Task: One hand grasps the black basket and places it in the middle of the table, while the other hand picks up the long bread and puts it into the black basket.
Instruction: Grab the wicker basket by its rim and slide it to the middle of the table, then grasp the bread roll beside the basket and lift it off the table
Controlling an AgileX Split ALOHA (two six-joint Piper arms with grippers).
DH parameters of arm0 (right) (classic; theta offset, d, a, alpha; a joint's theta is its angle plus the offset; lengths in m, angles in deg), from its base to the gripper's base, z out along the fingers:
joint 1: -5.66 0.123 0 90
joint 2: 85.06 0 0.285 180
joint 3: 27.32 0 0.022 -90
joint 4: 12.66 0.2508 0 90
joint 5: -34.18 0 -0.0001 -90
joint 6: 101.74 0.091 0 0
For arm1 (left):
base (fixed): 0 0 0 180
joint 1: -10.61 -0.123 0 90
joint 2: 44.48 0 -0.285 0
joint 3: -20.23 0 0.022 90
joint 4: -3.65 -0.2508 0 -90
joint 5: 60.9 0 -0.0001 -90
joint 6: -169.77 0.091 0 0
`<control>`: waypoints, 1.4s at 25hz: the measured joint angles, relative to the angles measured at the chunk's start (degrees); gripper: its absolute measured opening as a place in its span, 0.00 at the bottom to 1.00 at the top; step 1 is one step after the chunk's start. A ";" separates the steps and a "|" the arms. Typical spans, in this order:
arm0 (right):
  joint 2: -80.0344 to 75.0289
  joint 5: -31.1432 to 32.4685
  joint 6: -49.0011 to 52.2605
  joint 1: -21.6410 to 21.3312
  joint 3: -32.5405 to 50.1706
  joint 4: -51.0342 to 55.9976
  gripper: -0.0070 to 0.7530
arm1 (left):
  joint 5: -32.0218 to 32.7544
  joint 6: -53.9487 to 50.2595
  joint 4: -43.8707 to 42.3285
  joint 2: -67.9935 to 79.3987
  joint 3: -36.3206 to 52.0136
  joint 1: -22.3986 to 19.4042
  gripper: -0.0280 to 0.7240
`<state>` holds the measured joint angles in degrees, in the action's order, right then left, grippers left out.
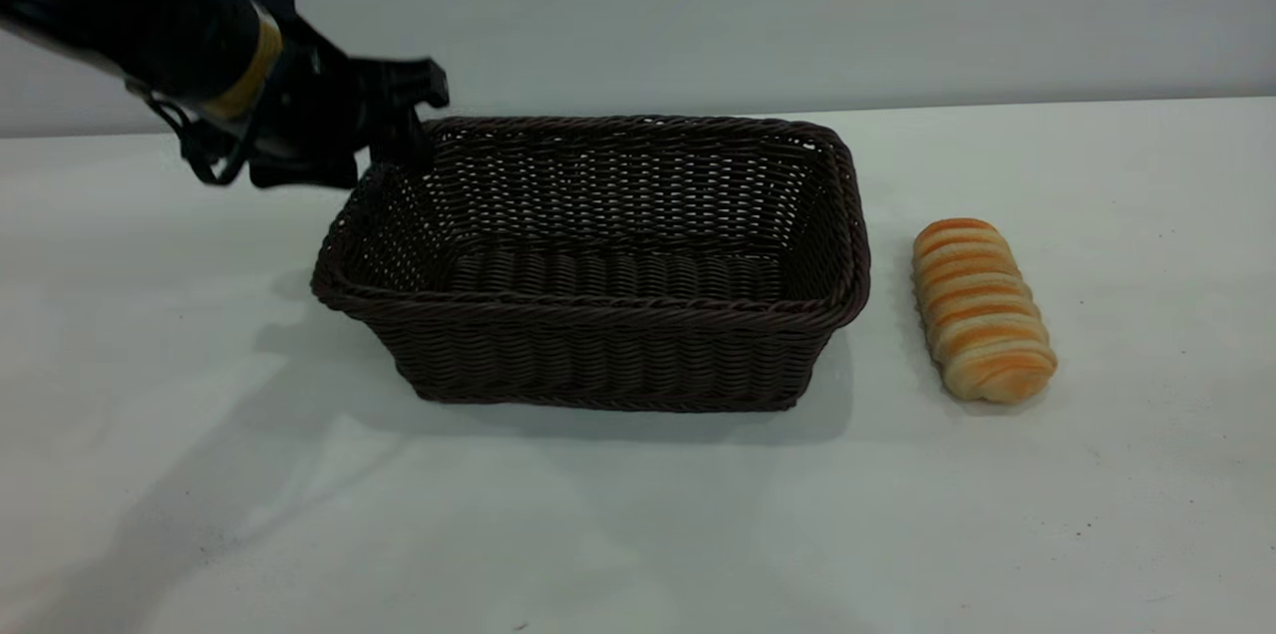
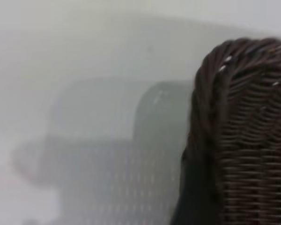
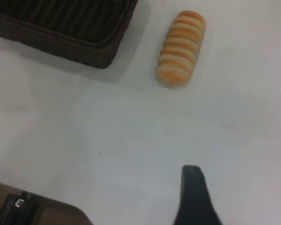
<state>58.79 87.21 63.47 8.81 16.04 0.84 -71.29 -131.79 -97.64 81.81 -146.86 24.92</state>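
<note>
The black basket (image 1: 598,265) stands on the table (image 1: 199,475) near its middle, empty. My left gripper (image 1: 399,141) is at the basket's far left corner, shut on the braided rim. In the left wrist view that corner (image 2: 243,117) fills the near field, with one dark finger (image 2: 196,197) against the outside of the wall. The long bread (image 1: 982,310) lies on the table just right of the basket, ridged top up. The right wrist view shows the bread (image 3: 180,49) beside a basket corner (image 3: 84,33). My right gripper (image 3: 192,192) hovers over bare table, well short of the bread.
The pale wall runs behind the table's far edge (image 1: 997,106). The basket casts a shadow (image 2: 107,154) on the table to its left.
</note>
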 joint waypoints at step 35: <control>-47.26 -28.48 -43.00 0.00 -6.45 49.12 0.66 | 6.02 3.45 -0.50 -24.72 1.61 -1.22 0.79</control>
<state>11.53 58.73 20.47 8.81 9.59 49.96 -65.27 -128.35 -98.14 57.08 -145.24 23.69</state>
